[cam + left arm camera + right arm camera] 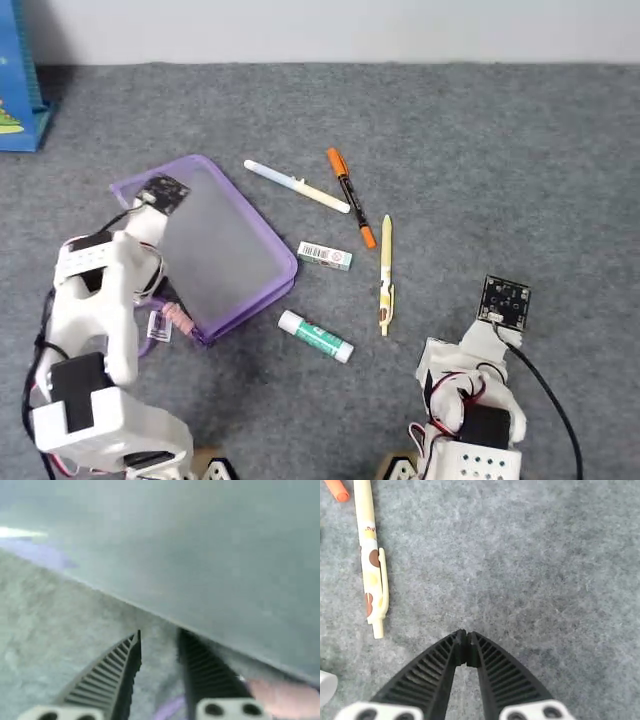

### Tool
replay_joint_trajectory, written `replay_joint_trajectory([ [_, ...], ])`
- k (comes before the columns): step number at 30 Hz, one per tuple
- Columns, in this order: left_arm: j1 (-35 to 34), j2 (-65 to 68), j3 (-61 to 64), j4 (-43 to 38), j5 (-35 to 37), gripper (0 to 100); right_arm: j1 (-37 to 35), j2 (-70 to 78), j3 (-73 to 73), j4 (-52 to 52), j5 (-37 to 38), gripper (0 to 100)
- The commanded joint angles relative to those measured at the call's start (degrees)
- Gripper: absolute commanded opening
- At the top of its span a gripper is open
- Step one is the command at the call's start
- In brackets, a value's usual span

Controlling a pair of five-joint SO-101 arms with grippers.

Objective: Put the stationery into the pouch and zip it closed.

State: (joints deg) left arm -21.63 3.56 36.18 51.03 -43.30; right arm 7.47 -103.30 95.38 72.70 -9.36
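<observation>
A purple pouch (215, 250) with a translucent grey face lies flat at the left of the grey carpet. My left arm (105, 290) stands over its near left edge. The left gripper (157, 642) is open by a narrow gap, its tips at the pouch's edge (210, 570), with a pink zip pull (282, 695) just beside it. Right of the pouch lie a white-and-yellow pen (297, 186), an orange marker (350, 197), an eraser (325, 256), a glue stick (316, 336) and a yellow spotted pen (386, 272). My right gripper (466, 647) is shut and empty above bare carpet, near the spotted pen (372, 565).
A blue box (18, 80) stands at the far left corner by the wall. The right arm (475, 400) is folded at the near right. Bare carpet stretches across the right and far side.
</observation>
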Motion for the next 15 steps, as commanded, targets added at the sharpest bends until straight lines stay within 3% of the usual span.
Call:
replay_joint_trajectory([
  [1,0.79,-0.44,-2.68,9.41,-7.91,1,-0.4,-0.48,1.05,0.31,-0.53,0.9],
  [10,3.6,-9.67,-2.07,28.92,-10.46,1,-0.4,-0.48,1.05,0.31,-0.53,0.9],
  [15,12.31,-21.19,3.47,40.97,-11.25,1,-0.4,-0.48,1.05,0.31,-0.53,0.9],
])
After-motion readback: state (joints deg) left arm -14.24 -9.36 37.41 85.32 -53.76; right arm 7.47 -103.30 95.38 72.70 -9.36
